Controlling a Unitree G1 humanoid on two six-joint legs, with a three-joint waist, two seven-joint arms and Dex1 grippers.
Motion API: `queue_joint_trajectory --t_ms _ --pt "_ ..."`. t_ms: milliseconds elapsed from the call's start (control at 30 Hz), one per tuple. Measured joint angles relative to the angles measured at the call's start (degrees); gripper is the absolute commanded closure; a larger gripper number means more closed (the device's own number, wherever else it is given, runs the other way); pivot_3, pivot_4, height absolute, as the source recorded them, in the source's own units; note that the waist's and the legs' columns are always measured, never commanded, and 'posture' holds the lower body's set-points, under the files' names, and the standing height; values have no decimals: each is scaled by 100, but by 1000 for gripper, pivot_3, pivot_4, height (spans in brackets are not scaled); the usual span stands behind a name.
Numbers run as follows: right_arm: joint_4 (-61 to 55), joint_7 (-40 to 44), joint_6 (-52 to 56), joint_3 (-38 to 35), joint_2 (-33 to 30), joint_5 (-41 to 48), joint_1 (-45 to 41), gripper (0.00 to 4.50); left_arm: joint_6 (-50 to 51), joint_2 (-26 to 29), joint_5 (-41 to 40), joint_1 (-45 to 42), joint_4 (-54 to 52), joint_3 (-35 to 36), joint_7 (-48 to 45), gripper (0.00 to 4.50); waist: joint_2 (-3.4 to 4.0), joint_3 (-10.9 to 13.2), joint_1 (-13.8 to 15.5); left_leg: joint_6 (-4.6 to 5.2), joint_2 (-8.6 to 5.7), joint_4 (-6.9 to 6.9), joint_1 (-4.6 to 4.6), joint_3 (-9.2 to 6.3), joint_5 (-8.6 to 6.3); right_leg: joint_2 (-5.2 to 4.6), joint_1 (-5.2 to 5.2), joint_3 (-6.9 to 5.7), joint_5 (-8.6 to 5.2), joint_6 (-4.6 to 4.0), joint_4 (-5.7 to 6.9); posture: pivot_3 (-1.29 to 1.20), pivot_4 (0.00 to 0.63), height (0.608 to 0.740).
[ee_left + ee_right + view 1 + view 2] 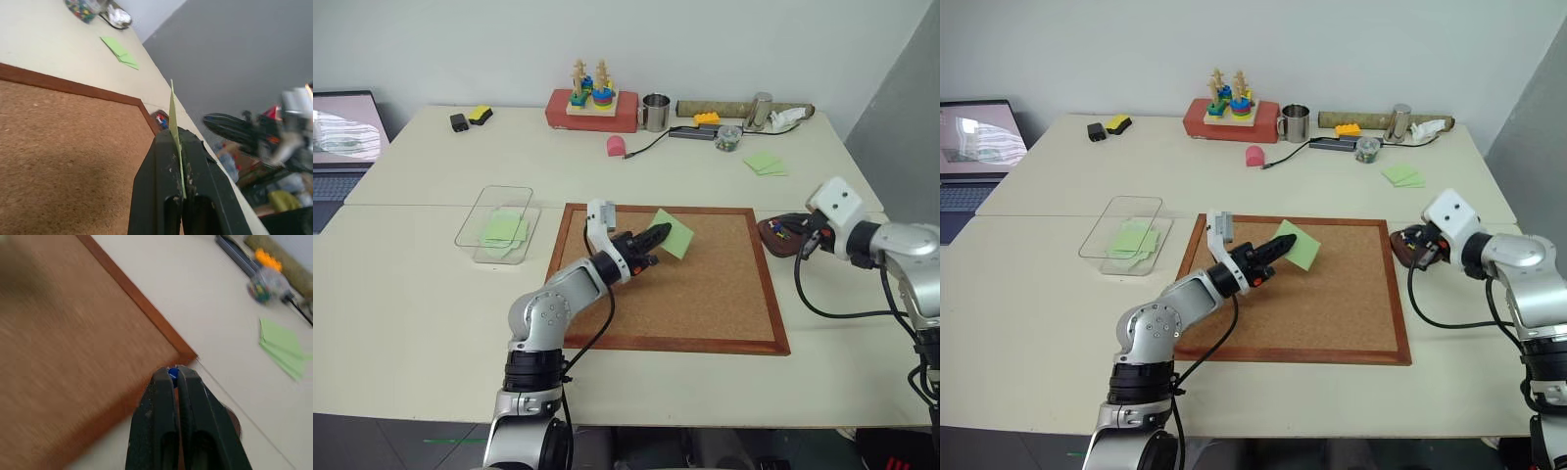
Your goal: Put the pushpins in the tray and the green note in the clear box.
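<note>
A wide cream table (pixel 431 294) against a pale wall carries a wood-framed cork board (pixel 705 294). Above the board, the left gripper (pixel 658 236) pinches one edge of the thin light green square note (pixel 674 233), which the wrist view shows edge-on. The shallow clear plastic box (pixel 499 223) sits left of the board with green paper inside. The right gripper (pixel 173 373) is clamped on a blue-headed pushpin (pixel 172 373), hovering by the small dark brown wooden tray (pixel 781 236), partly hidden behind the arm; its pins are too small to count.
</note>
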Motion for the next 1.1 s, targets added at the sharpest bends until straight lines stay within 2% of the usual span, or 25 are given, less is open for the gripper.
queue_joint_trajectory --t_ms 233,467,633,800,900,1100 --pt "1083 -93 -436 179 195 -411 -229 4500 -1 232 61 108 -425 -197 -78 4452 -1 0 -16 -1 1 1 3 1 1 1 1 1 0 0 5 0 150 740" --pt "1768 -107 -777 206 403 -617 -533 3136 -15 274 123 127 -536 -344 -113 4500 -1 0 -7 -1 0 2 2 3 1 0 2 2 0 0 3 0 150 740" --pt "1858 -93 -815 205 421 -624 -620 2174 -15 298 126 126 -545 -373 -113 4500 -1 0 -9 -1 1 2 3 3 1 0 1 1 0 0 4 0 150 740" --pt "1736 -15 -771 166 412 -609 -618 2174 -38 391 133 126 -593 -366 -114 4500 0 1 -11 -1 1 2 2 3 1 0 1 2 0 0 4 0 150 740" --pt "1164 232 -674 89 231 -499 -576 2174 -79 542 143 119 -795 -276 -117 4500 1 1 -12 -1 2 1 2 1 0 0 1 0 0 0 4 0 150 740" --pt "-484 989 -127 -139 25 274 -502 2174 -534 1580 713 418 -1021 143 -130 4500 1 2 -43 -1 7 0 6 -5 0 6 0 -1 0 0 7 0 150 740"
